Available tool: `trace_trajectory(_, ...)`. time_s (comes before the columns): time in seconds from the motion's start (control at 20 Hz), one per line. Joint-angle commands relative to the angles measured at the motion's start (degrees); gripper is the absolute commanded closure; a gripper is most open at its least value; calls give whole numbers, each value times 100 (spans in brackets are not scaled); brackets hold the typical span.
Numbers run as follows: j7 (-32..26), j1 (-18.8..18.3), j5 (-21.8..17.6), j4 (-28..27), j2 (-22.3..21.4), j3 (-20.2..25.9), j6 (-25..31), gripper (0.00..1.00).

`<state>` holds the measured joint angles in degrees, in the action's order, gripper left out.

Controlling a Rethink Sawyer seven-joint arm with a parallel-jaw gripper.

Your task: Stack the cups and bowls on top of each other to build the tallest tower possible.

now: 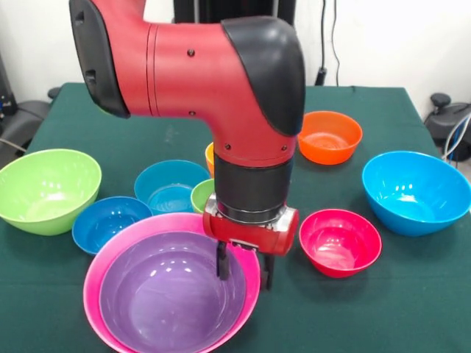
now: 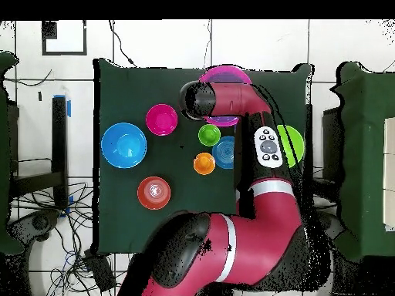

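Front view shows the claw [image 1: 245,271] hanging over the right rim of the purple bowl [image 1: 171,299], which sits nested inside the big pink bowl [image 1: 94,276] at the near edge of the green surface [image 1: 412,294]. Its two dark fingers [image 1: 222,265] stand apart, released, one dipping inside the purple rim and the other just outside the pink wall, so they seem to straddle both walls without gripping yet.

Loose pieces lie around this base: a large lime bowl [image 1: 45,190], a dark blue bowl [image 1: 109,222], a teal bowl [image 1: 169,185], a red-pink bowl [image 1: 340,241], a big sky blue bowl [image 1: 416,191] and an orange bowl [image 1: 329,136]. The lime green cup [image 1: 202,195] and the orange cup [image 1: 210,156] peek out behind the arm; the overhead view shows them side by side near the teal bowl.

Glossy plastic like this is probably light, stiff and slippery. Smooth curved sides offer little purchase, so a pinch across the thin rim, one finger inside and one outside, looks the surest hold. Such light pieces may slide or tip if nudged.
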<state>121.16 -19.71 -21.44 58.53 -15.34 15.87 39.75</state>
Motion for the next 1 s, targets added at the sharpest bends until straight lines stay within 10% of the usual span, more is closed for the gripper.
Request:
trace_trajectory(0.05,514,138,-152,843,389,-317,-222,0)
trace_trajectory(1.0,218,256,575,1432,-700,-320,1204,0)
